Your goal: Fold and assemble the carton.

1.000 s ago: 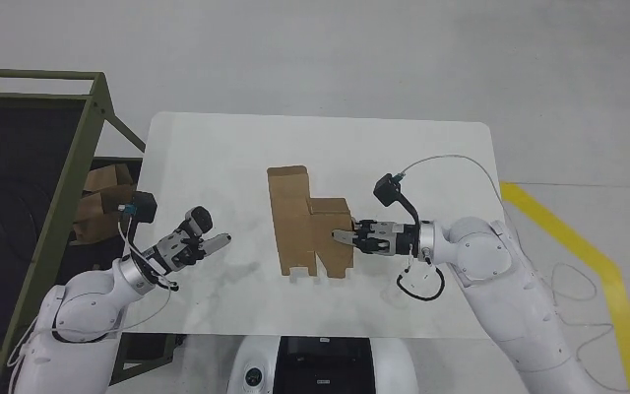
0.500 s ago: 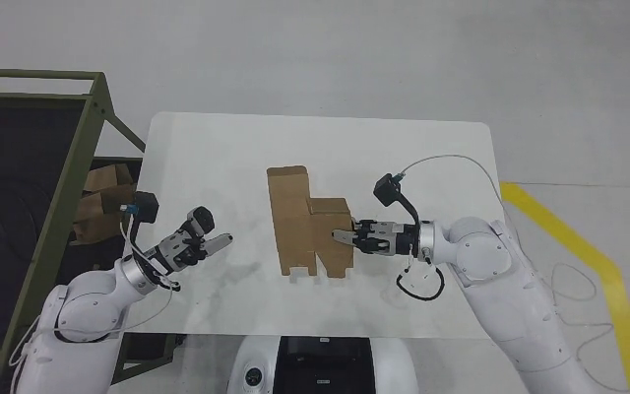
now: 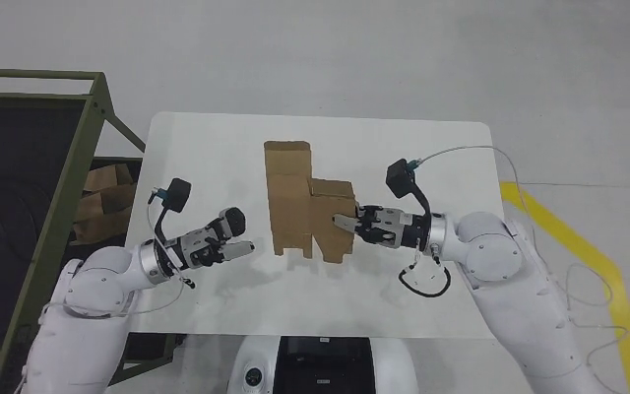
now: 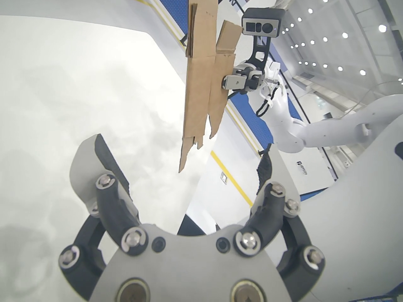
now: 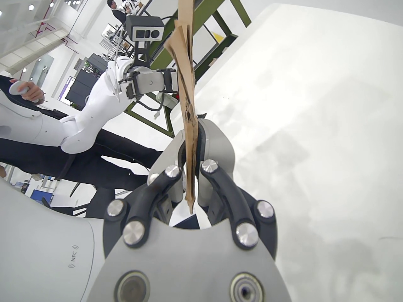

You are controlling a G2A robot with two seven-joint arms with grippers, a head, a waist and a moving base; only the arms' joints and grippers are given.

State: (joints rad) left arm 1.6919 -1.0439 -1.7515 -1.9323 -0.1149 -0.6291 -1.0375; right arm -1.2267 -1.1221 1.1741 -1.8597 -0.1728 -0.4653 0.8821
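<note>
From the top view, the carton (image 3: 303, 209) is a flattened cardboard blank over the middle of the worktop (image 3: 197, 148). One taller panel is toward the far edge, and a shorter panel beside it faces the right edge. The right gripper (image 3: 345, 223) is clamped on the edge of that shorter panel. The left gripper (image 3: 243, 250) is spread open with nothing in it, near the carton's left side but apart from it.

In the left wrist view, the left gripper's jaws stand wide apart and empty. Beyond them the carton (image 4: 201, 80) appears held clear of the worktop, its panels pressed close together and its notched end flaps hanging loose.

In the right wrist view, the right gripper (image 5: 192, 133) pinches the thin cardboard edge tightly between both pads.

As I judge it, the work is at an early stage. The blank is gripped and presented, but no sides are opened into a box and no flap is folded or tucked. Opening the sleeve and closing the flaps both remain to be done.
</note>
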